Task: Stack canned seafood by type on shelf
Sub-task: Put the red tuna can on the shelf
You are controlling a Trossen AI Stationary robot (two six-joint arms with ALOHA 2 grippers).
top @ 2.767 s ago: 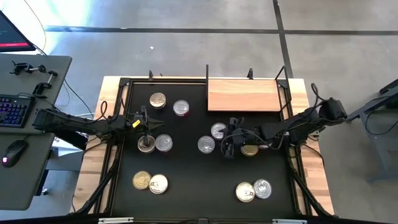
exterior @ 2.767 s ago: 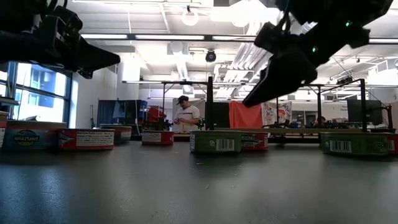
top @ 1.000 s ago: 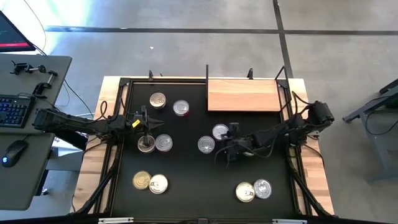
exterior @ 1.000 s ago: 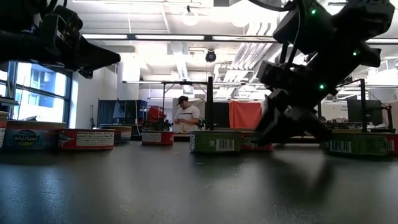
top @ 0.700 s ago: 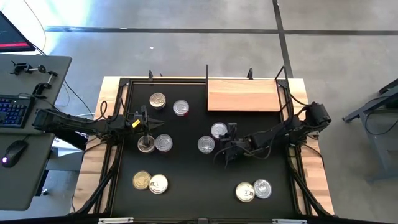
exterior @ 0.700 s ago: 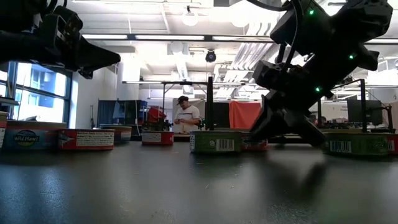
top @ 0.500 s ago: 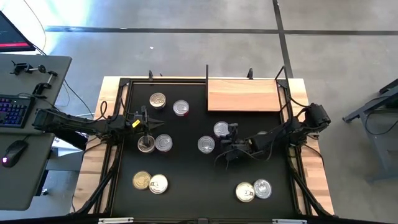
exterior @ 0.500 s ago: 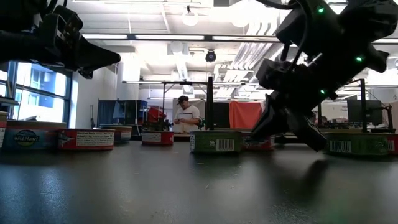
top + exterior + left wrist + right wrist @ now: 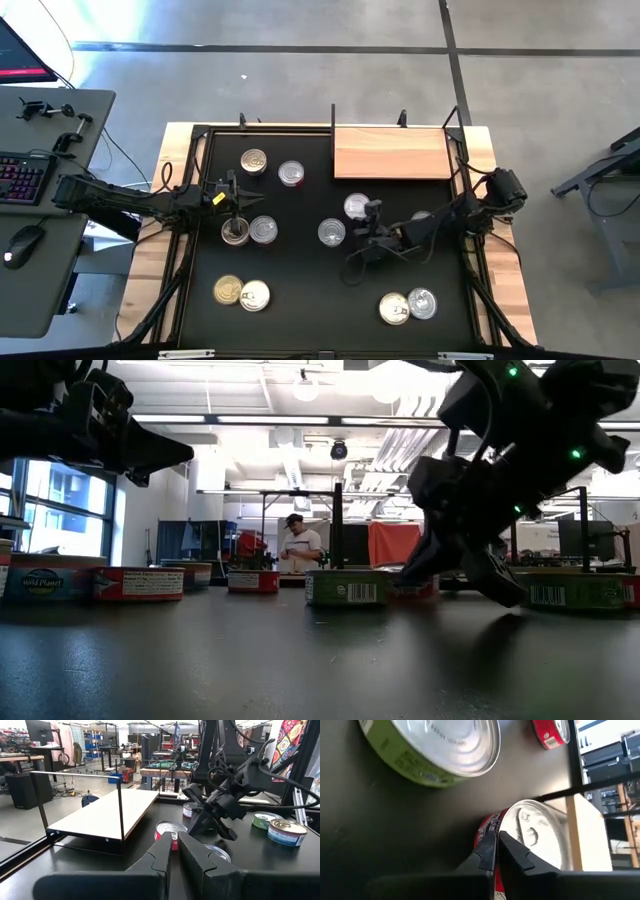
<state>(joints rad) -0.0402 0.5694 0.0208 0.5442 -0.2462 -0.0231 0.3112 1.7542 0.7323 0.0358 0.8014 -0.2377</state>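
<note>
Low round cans of seafood lie scattered on the black mat [image 9: 300,260]. The wooden shelf [image 9: 392,153] stands at the far right with nothing on it. My right gripper [image 9: 366,230] [image 9: 496,841] is shut, low over the mat. Its tips are at the near side of a red-sided, silver-lidded can [image 9: 356,207] [image 9: 535,835]. A green-sided can [image 9: 331,232] [image 9: 445,745] sits just to the left of that. My left gripper [image 9: 235,205] [image 9: 175,847] is shut and empty. It hovers above a pair of cans [image 9: 249,231] at mid-left. My right gripper's shut fingertips [image 9: 490,851] sit at the red side wall [image 9: 487,827] of the silver-lidded can, coming low from the table's near right. I cannot tell whether they touch it. The can rests flat on the mat.
Two cans [image 9: 272,167] stand at the far left, two [image 9: 241,293] at the near left and two [image 9: 407,305] at the near right. Another can [image 9: 420,215] shows beside the right arm. Black frame posts [image 9: 333,115] edge the shelf. A desk with a keyboard [image 9: 20,175] stands left of the table.
My right gripper has stayed low over the mat beside the red-sided can. Its arm has drawn slightly toward the table's near edge, uncovering part of a can behind it. The cans have not visibly moved.
</note>
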